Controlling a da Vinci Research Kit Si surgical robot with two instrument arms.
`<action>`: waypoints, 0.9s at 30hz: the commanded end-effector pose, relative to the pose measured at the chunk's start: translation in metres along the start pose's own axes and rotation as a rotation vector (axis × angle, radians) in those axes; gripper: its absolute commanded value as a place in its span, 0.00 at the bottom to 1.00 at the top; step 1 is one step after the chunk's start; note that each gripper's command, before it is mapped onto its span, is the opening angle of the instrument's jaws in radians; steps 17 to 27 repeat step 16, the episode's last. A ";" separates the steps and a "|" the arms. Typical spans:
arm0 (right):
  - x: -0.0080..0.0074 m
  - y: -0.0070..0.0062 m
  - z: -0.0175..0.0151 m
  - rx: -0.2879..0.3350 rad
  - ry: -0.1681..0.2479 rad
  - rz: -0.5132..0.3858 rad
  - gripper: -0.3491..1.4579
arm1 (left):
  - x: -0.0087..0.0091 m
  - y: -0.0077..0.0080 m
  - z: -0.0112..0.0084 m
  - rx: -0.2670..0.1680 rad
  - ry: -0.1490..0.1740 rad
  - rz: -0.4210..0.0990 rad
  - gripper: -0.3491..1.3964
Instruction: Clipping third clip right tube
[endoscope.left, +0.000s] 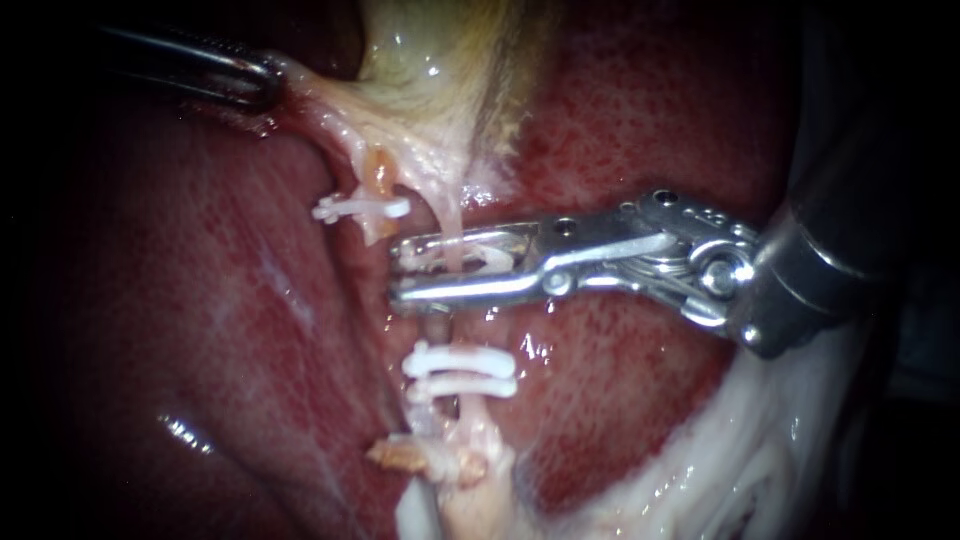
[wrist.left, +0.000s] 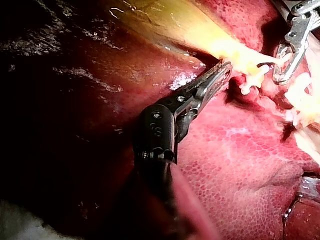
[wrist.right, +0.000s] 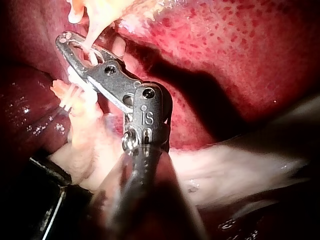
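Liver (endoscope.left: 650, 120); right instrument's (endoscope.left: 398, 270) clip (endoscope.left: 492, 262) around tube (endoscope.left: 455, 215)

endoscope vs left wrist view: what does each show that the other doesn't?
Endoscope only: two stacked clips on the right tube, below the right instrument, and the white clip it holds around that tube. Left wrist only: the left instrument from wrist to tip. Both: that instrument gripping the gallbladder, the liver, the single clip on the other tube, and the right instrument's tip.
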 end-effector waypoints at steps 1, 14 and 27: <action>0.0000 0.0000 0.0001 0.008 0.001 0.017 0.00 | 0.0000 0.0000 0.0000 0.000 0.000 0.000 0.00; -0.0002 0.0000 0.0002 -0.014 -0.033 0.059 0.00 | 0.0000 0.0000 0.0000 0.000 0.000 0.000 0.00; -0.0002 0.0001 0.0001 -0.015 -0.033 0.059 0.00 | 0.0000 0.0000 0.0000 0.000 0.000 0.000 0.00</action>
